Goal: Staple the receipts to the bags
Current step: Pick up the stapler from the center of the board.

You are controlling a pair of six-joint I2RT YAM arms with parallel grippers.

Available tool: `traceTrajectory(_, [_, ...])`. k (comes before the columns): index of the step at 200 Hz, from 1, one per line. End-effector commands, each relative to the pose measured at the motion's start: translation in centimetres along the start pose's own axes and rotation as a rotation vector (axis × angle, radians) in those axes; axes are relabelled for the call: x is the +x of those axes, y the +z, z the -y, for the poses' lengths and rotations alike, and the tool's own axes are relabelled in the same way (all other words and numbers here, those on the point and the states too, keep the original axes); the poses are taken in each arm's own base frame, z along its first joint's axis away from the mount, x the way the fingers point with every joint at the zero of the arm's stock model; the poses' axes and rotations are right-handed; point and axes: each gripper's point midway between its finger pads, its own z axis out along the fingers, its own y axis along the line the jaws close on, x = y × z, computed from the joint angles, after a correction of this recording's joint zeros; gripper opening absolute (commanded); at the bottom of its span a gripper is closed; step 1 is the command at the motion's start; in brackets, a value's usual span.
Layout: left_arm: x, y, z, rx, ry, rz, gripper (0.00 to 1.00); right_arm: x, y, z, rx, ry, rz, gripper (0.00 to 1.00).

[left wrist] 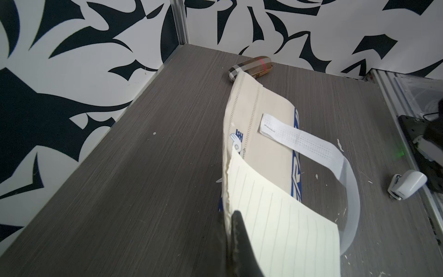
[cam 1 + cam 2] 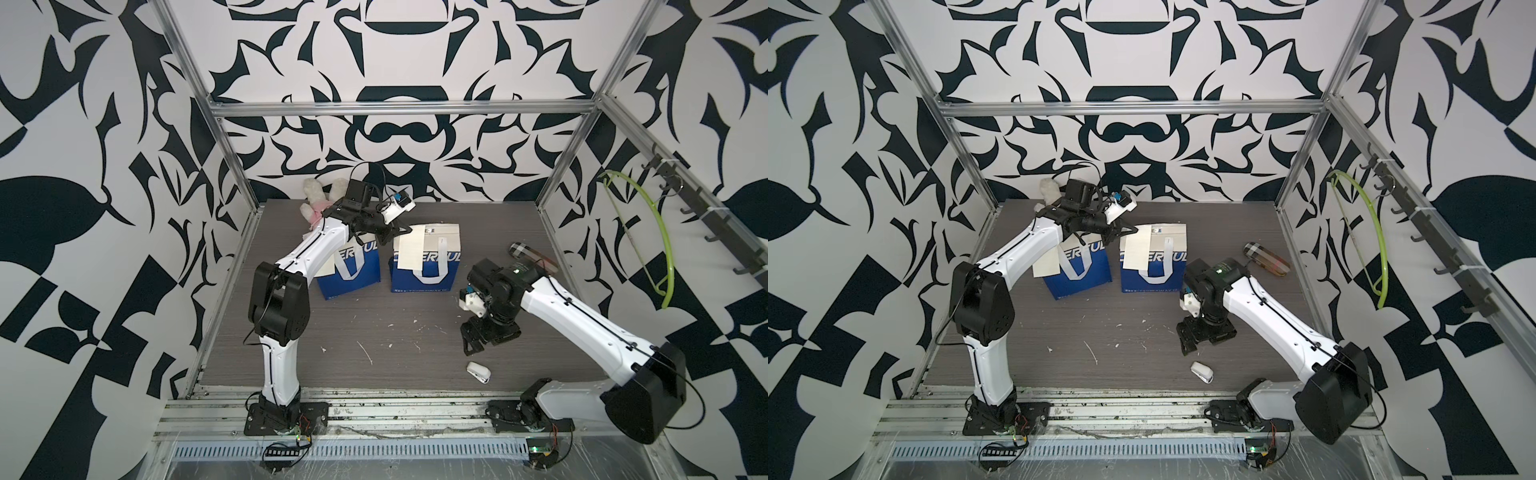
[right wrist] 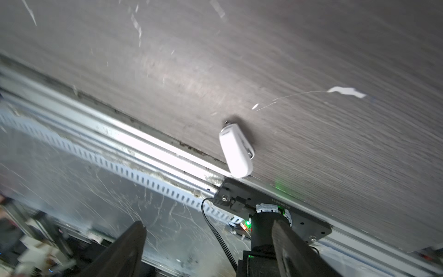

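In both top views the left gripper (image 2: 400,231) is clenched on the upper left corner of the centre bag (image 2: 451,274), pinning its lined sheet. The second sheet (image 2: 1045,266) lies half off the second bag (image 2: 368,274), left of centre. Lower right, the right gripper (image 2: 476,345) hangs spread and empty above the stapler (image 2: 478,372).

The left wrist view shows the pinch catching only the papers' edge, so the sheet could slide.

The right wrist view shows the stapler at the table (image 3: 311,60) edge, where a clumsy grab could nudge it off.
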Motion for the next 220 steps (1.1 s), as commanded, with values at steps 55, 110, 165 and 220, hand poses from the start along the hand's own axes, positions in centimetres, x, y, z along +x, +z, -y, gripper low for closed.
traceTrajectory(55, [-0.1, -1.5, -1.2, -0.082, -0.007, -0.013, 0.00, -0.3, 3.9, 2.2, 0.288, -0.024, -0.106, 0.84])
traceTrajectory(110, [-0.4, -1.6, -1.6, -0.081, 0.000, 0.004, 0.00, -2.0, 7.5, 1.9, 0.236, -0.004, -0.056, 0.84])
traceTrajectory(165, [0.3, -2.1, -1.6, -0.084, -0.002, 0.004, 0.00, 0.5, 10.8, 2.6, 0.217, 0.149, -0.144, 0.79])
traceTrajectory(220, [0.4, -2.0, -1.8, -0.076, -0.017, 0.014, 0.00, 0.6, 10.7, 4.3, 0.309, 0.206, -0.113, 0.72])
